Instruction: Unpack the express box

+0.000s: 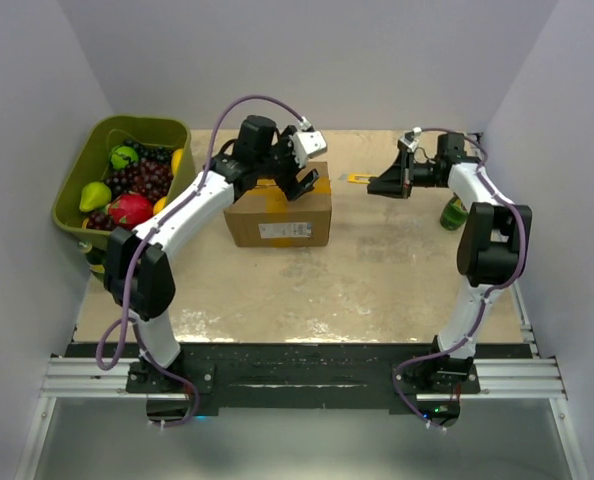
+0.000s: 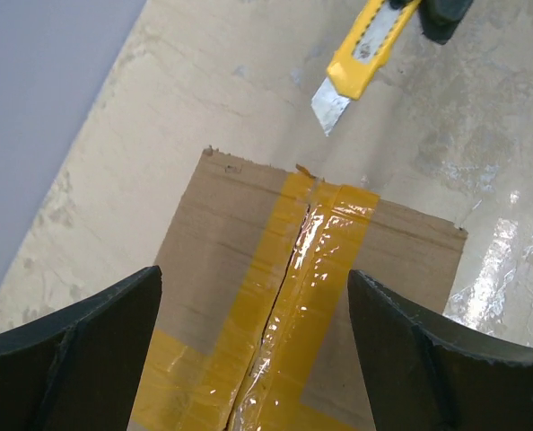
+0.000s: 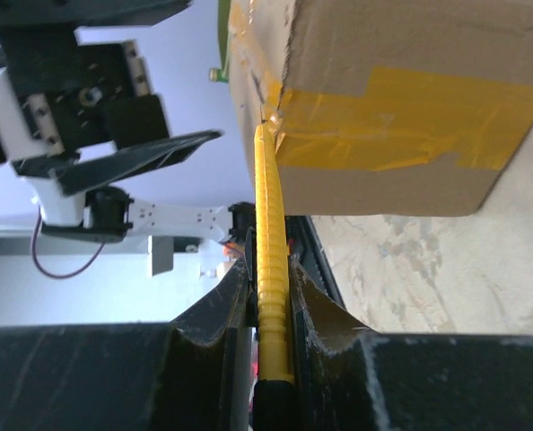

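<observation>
Right jaws' knife (image 1: pixel 358 179) toward express box (image 1: pixel 277 224), lengthwise left-right

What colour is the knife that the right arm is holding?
Yellow handle with a silvery metal blade; the knife shows best in the left wrist view.

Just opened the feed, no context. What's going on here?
The right arm's fingers are shut on a yellow utility knife. Its blade is out and aimed at the express box, with the tip just short of the box edge. The left arm's fingers hang open over the box top, touching nothing. The yellow tape shows a dark split along the centre seam, but the flaps lie closed and nothing is unpacked yet.
</observation>
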`<control>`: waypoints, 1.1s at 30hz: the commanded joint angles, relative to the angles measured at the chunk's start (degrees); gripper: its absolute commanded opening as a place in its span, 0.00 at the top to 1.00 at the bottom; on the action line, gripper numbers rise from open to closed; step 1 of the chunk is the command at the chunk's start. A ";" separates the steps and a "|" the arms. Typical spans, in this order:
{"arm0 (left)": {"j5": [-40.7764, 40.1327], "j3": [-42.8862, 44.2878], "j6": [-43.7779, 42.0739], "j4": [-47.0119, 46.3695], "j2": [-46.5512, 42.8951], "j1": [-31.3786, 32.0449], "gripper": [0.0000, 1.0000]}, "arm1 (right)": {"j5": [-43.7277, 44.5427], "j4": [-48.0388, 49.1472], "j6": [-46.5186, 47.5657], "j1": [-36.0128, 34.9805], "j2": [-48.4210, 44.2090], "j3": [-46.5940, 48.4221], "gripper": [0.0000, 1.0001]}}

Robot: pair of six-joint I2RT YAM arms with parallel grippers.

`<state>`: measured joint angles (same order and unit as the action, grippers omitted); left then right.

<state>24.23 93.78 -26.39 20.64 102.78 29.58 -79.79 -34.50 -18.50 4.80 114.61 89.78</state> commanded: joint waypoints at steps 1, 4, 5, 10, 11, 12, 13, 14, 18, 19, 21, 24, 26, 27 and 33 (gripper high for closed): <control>-1.38 0.89 4.51 -1.58 0.66 -1.19 0.12 | -5.11 -4.96 2.77 -1.10 -0.61 1.89 1.00; -0.85 0.79 3.63 0.97 2.15 -1.89 0.12 | -4.33 -4.35 1.81 -1.46 -0.26 2.24 1.00; -0.85 0.71 3.72 1.33 2.68 -2.07 0.13 | -4.06 -4.09 1.54 -1.54 -0.09 1.98 1.00; -1.20 -2.01 4.16 -0.34 2.25 -2.34 0.13 | -3.27 -2.59 -0.12 -1.81 0.18 1.10 1.00; -1.29 -2.28 4.24 -0.43 2.25 -2.34 0.13 | -3.27 -1.81 -0.57 -1.90 0.27 0.84 1.00; -1.29 -2.37 4.33 -0.52 2.16 -2.34 0.14 | -3.18 -1.45 -0.83 -1.90 0.27 0.75 1.00; -1.29 -2.72 4.24 -0.43 2.16 -2.42 0.13 | -2.74 -0.84 -1.79 -2.07 0.27 0.66 1.00; -1.29 -2.90 4.24 -0.43 2.16 -2.34 0.14 | -2.74 0.13 -2.24 -2.16 0.35 0.58 1.00; -1.38 -3.42 4.33 -0.60 1.98 -2.43 0.14 | -2.13 0.93 -3.29 -2.42 0.53 0.22 1.00; -1.38 -3.69 4.42 -0.69 1.98 -2.43 0.14 | -2.13 1.01 -3.56 -2.60 0.88 0.14 1.00; -1.38 -3.78 4.77 -0.96 1.81 -2.43 0.14 | -1.43 1.28 -3.73 -2.51 0.97 -0.04 1.00; -1.46 -3.95 4.86 -0.87 1.90 -2.43 0.14 | -1.42 1.10 -4.00 -2.60 1.06 -0.65 1.00; -1.73 -4.04 4.86 -0.96 1.81 -2.43 0.14 | -1.60 1.19 -4.35 -2.60 0.97 -1.27 1.00; -1.73 -4.04 4.86 -0.96 1.81 -2.51 0.14 | -1.34 1.28 -4.44 -2.60 0.97 -1.45 1.00; -1.82 -4.39 4.86 -0.96 1.63 -2.43 0.14 | -0.63 1.89 -4.88 -2.51 0.97 -1.80 1.00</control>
<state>23.77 91.07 -21.61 18.20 104.88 27.38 -80.42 -33.80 -21.91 2.52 115.15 87.99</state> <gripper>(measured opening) 0.861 0.187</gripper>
